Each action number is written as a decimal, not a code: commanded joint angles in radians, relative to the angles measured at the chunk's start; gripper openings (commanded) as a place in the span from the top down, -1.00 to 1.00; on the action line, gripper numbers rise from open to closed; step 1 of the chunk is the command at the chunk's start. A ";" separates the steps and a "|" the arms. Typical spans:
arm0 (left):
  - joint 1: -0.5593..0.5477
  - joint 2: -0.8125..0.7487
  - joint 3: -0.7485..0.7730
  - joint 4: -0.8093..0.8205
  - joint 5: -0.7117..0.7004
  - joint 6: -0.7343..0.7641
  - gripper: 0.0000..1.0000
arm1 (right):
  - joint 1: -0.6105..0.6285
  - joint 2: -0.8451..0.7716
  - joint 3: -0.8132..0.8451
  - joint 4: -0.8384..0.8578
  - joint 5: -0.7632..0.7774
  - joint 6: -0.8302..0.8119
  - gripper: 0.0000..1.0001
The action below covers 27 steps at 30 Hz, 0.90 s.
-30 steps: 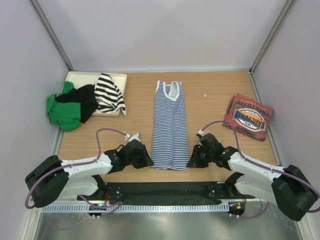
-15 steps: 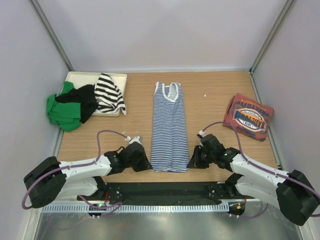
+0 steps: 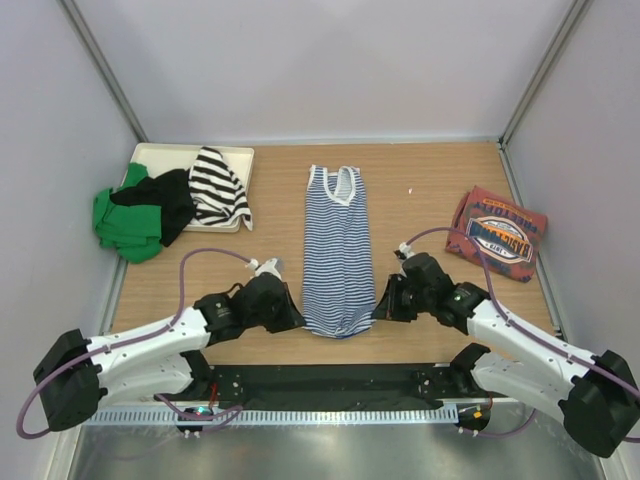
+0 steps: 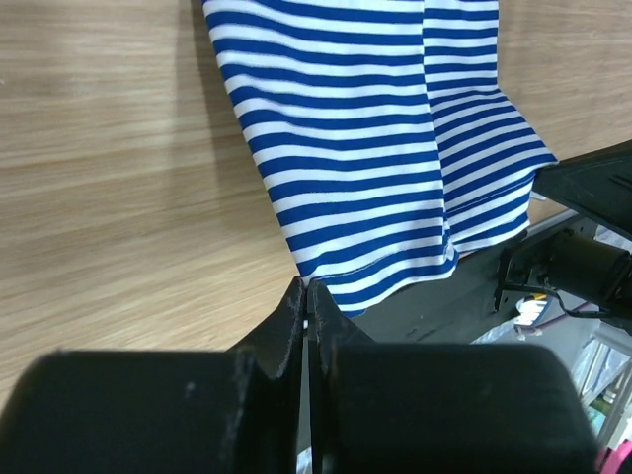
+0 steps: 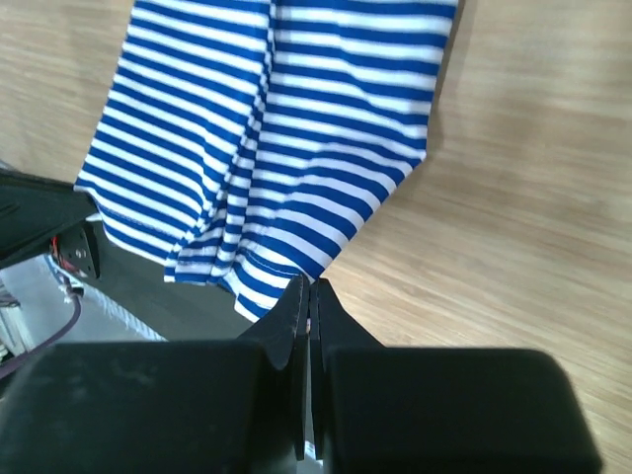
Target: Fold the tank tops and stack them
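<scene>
The navy-and-white striped tank top (image 3: 338, 250) lies lengthwise on the table's middle, neck at the far end. My left gripper (image 3: 296, 318) is shut on its near left hem corner (image 4: 326, 276). My right gripper (image 3: 382, 308) is shut on its near right hem corner (image 5: 286, 267). Both corners are lifted a little, so the hem sags between them (image 3: 338, 325). A folded brick-red tank top with a round logo (image 3: 497, 235) lies at the right.
A white tray (image 3: 160, 153) at the far left holds a pile: a green top (image 3: 122, 220), a black one (image 3: 165, 200) and a black-and-white striped one (image 3: 218, 185). The black base rail (image 3: 330, 382) runs along the near edge.
Both grippers have closed on the striped top's near hem corners and lifted them slightly inward and away from me. The hem, flat before, now sags and bunches between them.
</scene>
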 commanded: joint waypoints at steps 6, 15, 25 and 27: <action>0.061 0.113 0.177 -0.057 -0.050 0.109 1.00 | 0.004 0.165 0.200 -0.014 0.231 -0.072 0.98; 0.198 0.271 0.392 -0.108 -0.016 0.248 1.00 | -0.002 0.354 0.409 -0.030 0.337 -0.129 0.98; 0.325 0.420 0.584 -0.123 -0.030 0.330 1.00 | -0.040 0.547 0.645 -0.067 0.464 -0.212 0.97; 0.342 0.446 0.602 -0.108 -0.030 0.333 1.00 | -0.061 0.575 0.682 -0.063 0.490 -0.218 0.97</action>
